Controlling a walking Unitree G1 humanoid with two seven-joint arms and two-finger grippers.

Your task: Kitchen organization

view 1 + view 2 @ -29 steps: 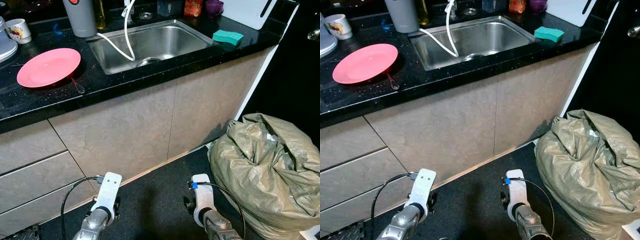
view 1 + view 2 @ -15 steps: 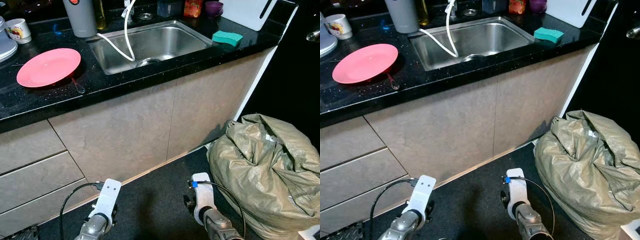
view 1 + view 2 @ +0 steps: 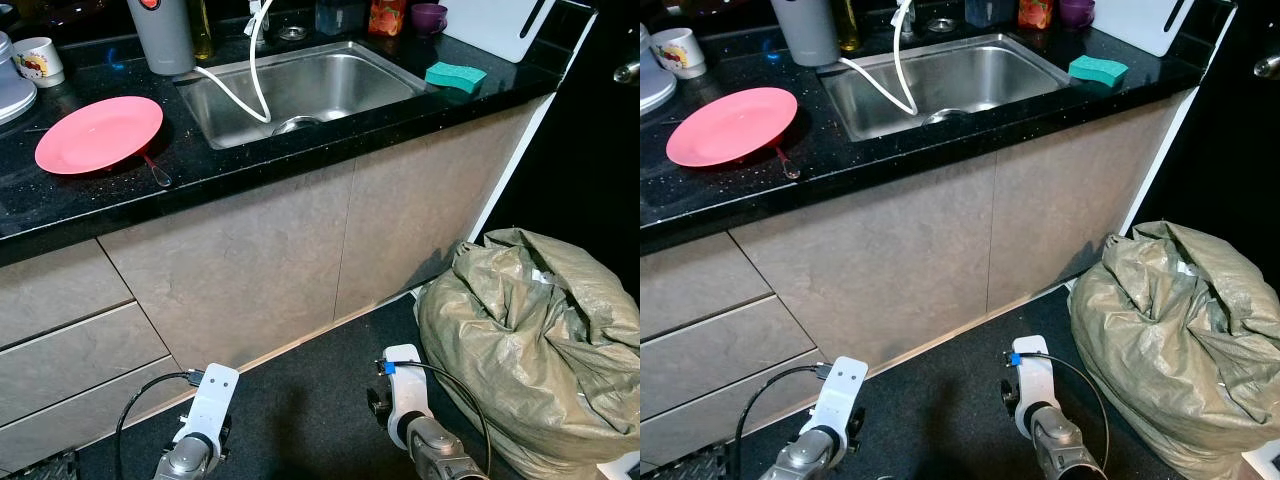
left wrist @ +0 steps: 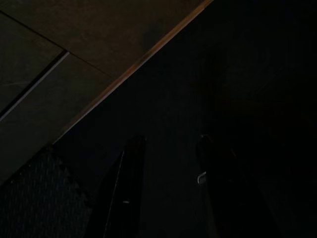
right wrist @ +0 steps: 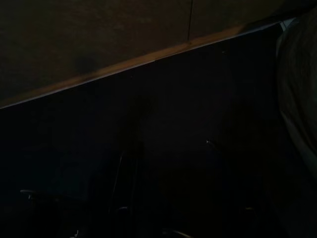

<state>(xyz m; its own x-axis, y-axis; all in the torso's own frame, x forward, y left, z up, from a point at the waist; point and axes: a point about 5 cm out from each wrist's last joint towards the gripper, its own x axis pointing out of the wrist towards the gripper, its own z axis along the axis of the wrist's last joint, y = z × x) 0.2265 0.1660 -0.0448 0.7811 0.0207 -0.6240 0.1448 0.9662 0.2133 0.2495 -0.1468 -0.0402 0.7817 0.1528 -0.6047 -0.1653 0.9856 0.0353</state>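
Pink plate [image 3: 98,134] sits near the worktop's [image 3: 300,150] front edge, left of the sink [image 3: 300,88]. Looks light, stiff, probably slick, so I'd pinch its rim. Left gripper [image 4: 168,191] hangs low with fingers apart, empty; right gripper's low and empty too.

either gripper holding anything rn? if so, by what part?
Nothing is held. The left gripper hangs low over the dark floor, fingers apart with only floor between them. The right gripper hangs idle too.

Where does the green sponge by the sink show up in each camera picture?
Left eye view: green sponge on the black counter, right of the sink.
Right eye view: same spot, upper right.
Left wrist view: dark floor and cabinet base, no sponge.
Right wrist view: likewise.
Shared landmark: the sink.
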